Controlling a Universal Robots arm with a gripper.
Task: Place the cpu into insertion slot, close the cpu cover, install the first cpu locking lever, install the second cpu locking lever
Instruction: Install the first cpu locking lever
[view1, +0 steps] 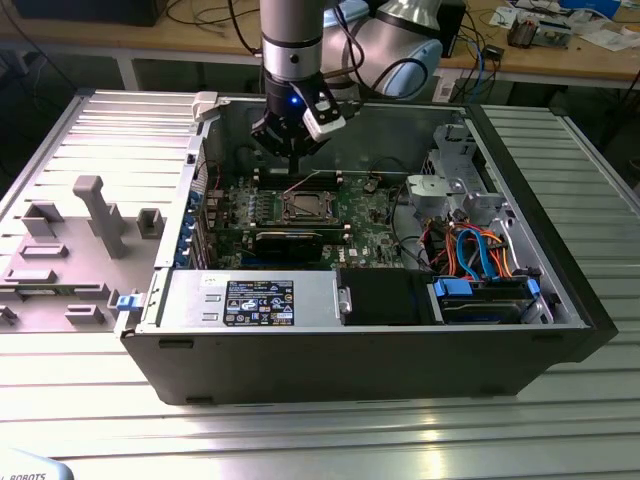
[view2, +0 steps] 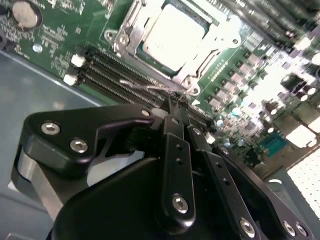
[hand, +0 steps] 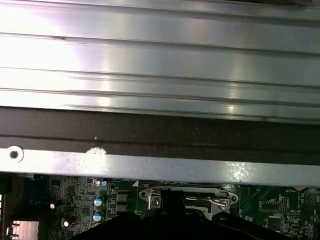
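Gripper (view2: 176, 106), fingers drawn together and holding nothing visible, points down just beside the socket (view1: 303, 208) edge facing the memory slots (view2: 115, 70), along which the wire lever (view2: 150, 88) runs; the chip (view2: 172, 32) sits in the socket mid-motherboard (view2: 55, 35), with the cover (view2: 221, 39) flat over it.

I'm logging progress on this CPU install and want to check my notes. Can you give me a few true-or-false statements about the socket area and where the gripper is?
1. The cpu lies in the insertion slot. True.
2. The cpu cover stands upright and open. False: it lies flat around the cpu, whose silvery top shows through its window.
3. The gripper hangs far from the insertion slot. False: it is over the motherboard, close beside the slot.
4. The computer case lies on its side with its interior open to view. True.
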